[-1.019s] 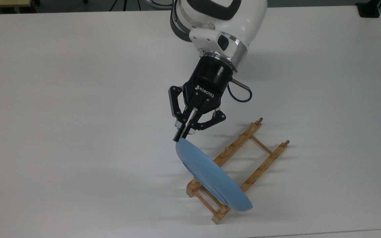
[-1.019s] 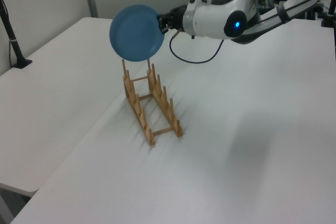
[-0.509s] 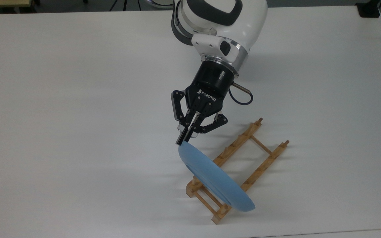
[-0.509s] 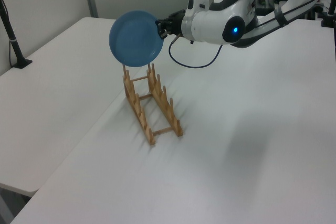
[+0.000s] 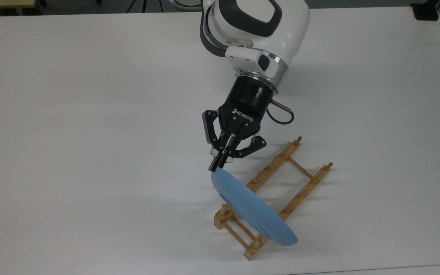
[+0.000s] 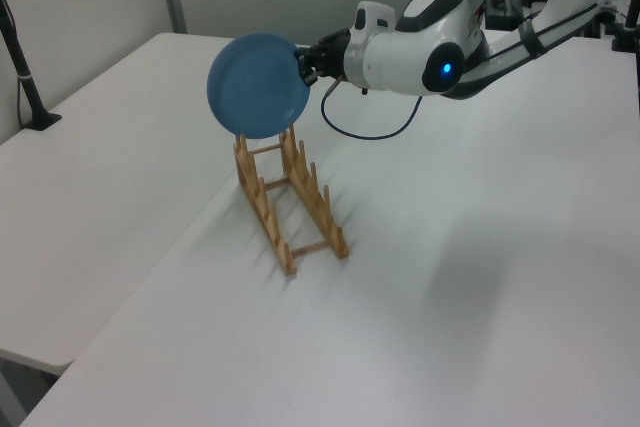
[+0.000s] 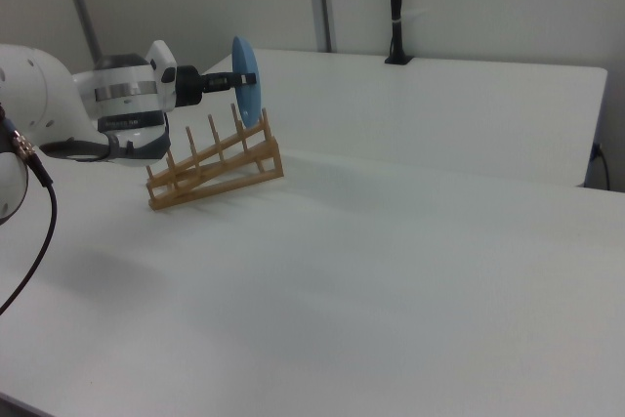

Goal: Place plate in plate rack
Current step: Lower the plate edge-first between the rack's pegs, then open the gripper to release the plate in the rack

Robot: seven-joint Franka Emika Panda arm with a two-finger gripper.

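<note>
The white table (image 5: 90,114) spreads wide under me, and my arm (image 5: 256,26) reaches in from the far edge in the top view. On the table stands the plate rack (image 5: 277,198), its two pegged rails running diagonally in the top view, from lower middle up toward the right. The plate (image 5: 252,212) hangs on edge above the rack's end nearest the top view's bottom, its lower rim down among the pegs; I cannot tell whether it touches the wood. In the left view the plate (image 6: 258,85) faces the camera as a full blue disc over the rack's (image 6: 290,202) far end. My gripper (image 5: 217,164) is clamped on the plate's side rim, fingers pinched together on it, so the plate extends straight out beyond my fingertips (image 5: 214,166).
</note>
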